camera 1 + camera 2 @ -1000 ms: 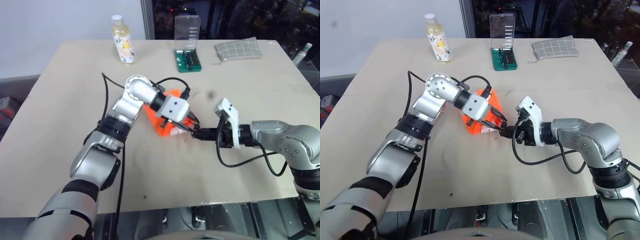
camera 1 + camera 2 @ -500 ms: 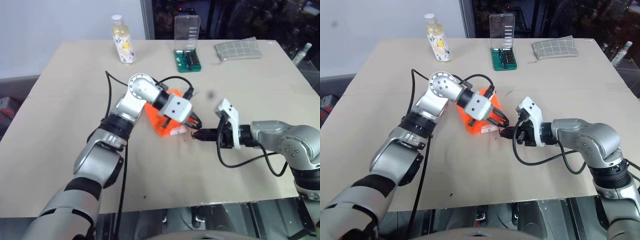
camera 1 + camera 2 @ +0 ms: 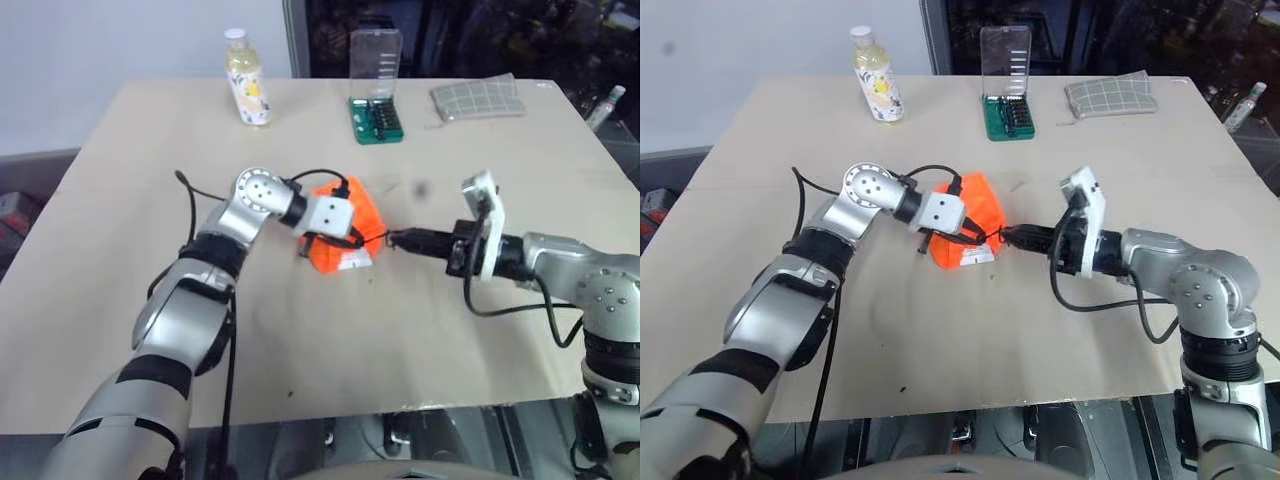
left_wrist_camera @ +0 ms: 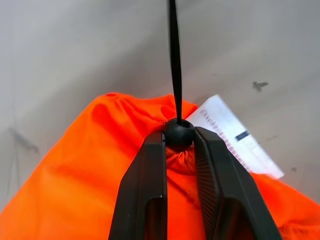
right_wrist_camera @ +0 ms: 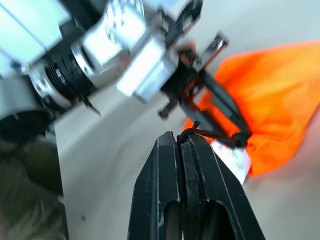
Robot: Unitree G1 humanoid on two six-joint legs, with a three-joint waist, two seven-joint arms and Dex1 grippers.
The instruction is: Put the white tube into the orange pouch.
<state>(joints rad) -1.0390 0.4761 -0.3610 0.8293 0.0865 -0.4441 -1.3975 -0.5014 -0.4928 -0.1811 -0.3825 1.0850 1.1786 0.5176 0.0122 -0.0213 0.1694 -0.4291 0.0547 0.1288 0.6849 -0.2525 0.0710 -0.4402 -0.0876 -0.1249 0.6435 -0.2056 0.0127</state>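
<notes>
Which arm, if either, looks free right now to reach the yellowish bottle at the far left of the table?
Probably neither. The left gripper is clamped on the orange pouch's cord stopper, and the right gripper is shut on the cord. The bottle stands far off; one arm would have to let go first.

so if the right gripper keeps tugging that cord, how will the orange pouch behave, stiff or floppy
Probably floppy: the orange pouch is soft, creased fabric bunched at its neck, where the left gripper pinches the black cord stopper. It looks light, so it would likely slide across the table if released. The cord runs taut to the shut right gripper, so pulling should cinch the mouth.
</notes>
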